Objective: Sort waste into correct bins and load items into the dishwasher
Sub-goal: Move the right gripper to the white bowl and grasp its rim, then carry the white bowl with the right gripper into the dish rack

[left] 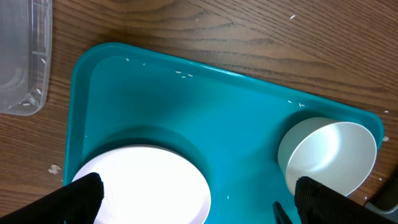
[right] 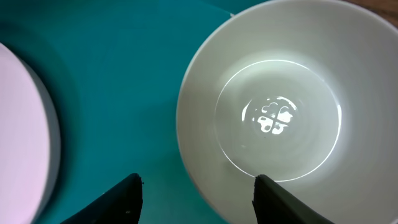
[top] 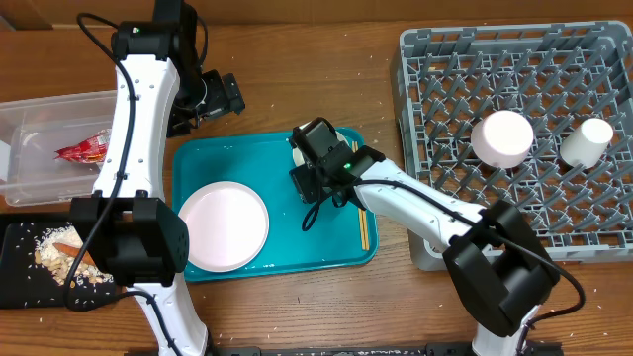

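Presently the right hand (right: 198,182) hangs over the white bowl (right: 273,112) at the far edge of the teal tray (top: 297,247), its fingers parted either side of the bowl's rim (one over the tray, one over the bowl's inside), not pinching it. The left hand (left: 199,184) is spread wide and empty above the tabletop (top: 297,59), just beyond the tray's far edge. A pale plate (top: 223,225) and chopsticks (top: 363,227) lie on the tray.

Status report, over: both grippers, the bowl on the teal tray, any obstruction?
Left gripper open, empty, near teal tray. Right gripper open, straddling bowl rim, not yet closed. Chopsticks lie on tray near bowl.
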Tool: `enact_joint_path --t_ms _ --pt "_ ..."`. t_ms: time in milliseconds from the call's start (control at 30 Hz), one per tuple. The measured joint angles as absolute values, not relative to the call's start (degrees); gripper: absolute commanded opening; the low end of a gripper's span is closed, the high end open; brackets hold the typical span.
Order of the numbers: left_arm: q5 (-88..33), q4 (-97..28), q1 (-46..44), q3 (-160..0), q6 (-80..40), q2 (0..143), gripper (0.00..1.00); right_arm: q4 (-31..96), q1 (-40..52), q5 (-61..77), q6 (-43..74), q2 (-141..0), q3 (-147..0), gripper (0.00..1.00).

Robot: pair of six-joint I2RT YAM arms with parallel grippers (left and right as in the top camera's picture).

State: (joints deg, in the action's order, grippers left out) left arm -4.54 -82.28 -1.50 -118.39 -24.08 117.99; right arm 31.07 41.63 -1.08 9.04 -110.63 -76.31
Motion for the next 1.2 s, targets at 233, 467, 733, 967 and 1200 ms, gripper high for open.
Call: enact_joint_path --t_ms 233,467,733,967,1200 --pt "-4.51 -82.28 -1.50 -118.39 -24.08 117.99 1.00 31.09 41.63 -1.34 7.09 -112.14 -76.31 0.52" --pt "-4.51 -82.28 -1.50 -118.37 -24.08 117.99 1.00 32.14 41.63 -1.32 6.17 -112.14 -76.31 0.22" --pt "-4.51 -82.28 -1.50 -118.37 -24.08 118.02 1.00 35.18 41.67 -0.89 5.89 -112.14 -77.23 0.04" --pt "-4.51 -82.28 -1.50 -118.37 -24.08 117.99 1.00 40.16 41.67 -0.19 7.97 -112.05 -82.54 0.04" --pt "-4.54 -82.28 -1.50 -118.37 -24.08 118.02 1.00 48.01 39.55 1.37 9.91 -107.72 -93.01 0.04"
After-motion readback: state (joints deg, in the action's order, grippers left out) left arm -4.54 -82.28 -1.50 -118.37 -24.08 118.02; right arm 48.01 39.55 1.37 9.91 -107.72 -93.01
